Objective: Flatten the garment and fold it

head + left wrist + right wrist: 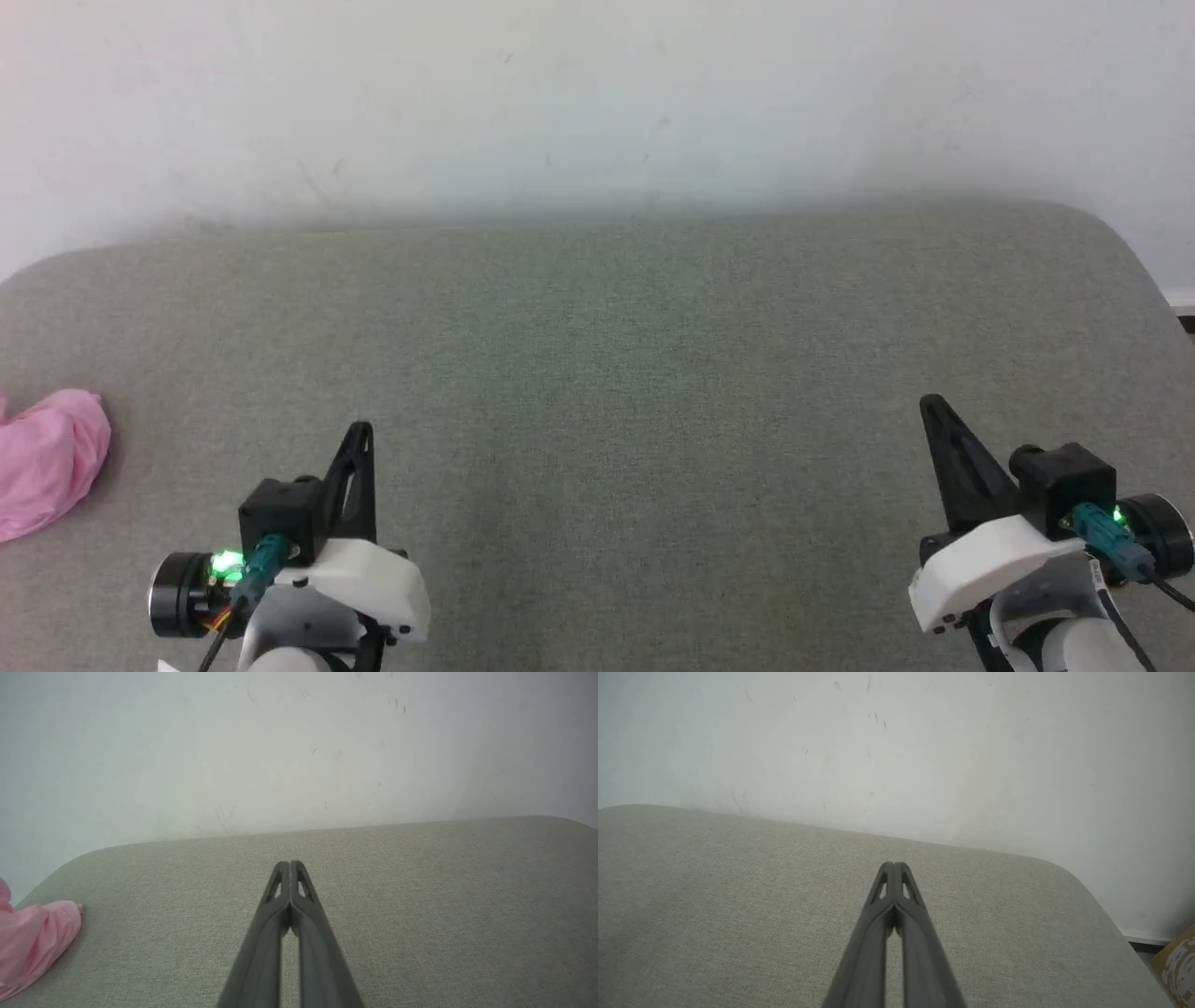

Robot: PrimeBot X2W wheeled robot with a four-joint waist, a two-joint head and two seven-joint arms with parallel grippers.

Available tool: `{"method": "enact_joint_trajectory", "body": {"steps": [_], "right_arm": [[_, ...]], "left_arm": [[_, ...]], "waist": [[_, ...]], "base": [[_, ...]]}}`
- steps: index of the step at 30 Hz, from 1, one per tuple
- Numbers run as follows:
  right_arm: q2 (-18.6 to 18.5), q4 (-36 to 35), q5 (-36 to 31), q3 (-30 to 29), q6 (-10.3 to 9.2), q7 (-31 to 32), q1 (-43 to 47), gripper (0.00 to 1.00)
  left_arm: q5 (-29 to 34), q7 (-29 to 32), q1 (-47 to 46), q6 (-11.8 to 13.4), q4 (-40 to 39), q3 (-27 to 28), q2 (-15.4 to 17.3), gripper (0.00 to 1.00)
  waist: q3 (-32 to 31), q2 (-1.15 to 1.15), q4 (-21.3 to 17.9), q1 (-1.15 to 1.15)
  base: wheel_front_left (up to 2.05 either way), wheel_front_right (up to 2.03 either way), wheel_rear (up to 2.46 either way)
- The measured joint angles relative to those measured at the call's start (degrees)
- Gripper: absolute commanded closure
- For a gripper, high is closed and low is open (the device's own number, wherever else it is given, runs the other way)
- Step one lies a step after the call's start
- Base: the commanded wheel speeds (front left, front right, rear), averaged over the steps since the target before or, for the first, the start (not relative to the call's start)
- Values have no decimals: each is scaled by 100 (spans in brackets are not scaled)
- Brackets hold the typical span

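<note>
One garment (49,462), one left pincer (361,431), one right pincer (931,405), both closed.

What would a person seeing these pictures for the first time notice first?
The pink garment lies bunched at the far left of the grey fabric surface. The left end effector and the right end effector, both shut, hover low in the head view, touching nothing.
</note>
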Motion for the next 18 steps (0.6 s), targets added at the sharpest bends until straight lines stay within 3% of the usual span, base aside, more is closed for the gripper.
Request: {"method": "enact_joint_trajectory", "body": {"steps": [18], "right_arm": [[0,0,0,0,0,0,0,100]], "left_arm": [[0,0,0,0,0,0,0,100]], "waist": [[0,0,0,0]], "base": [[0,0,0]]}}
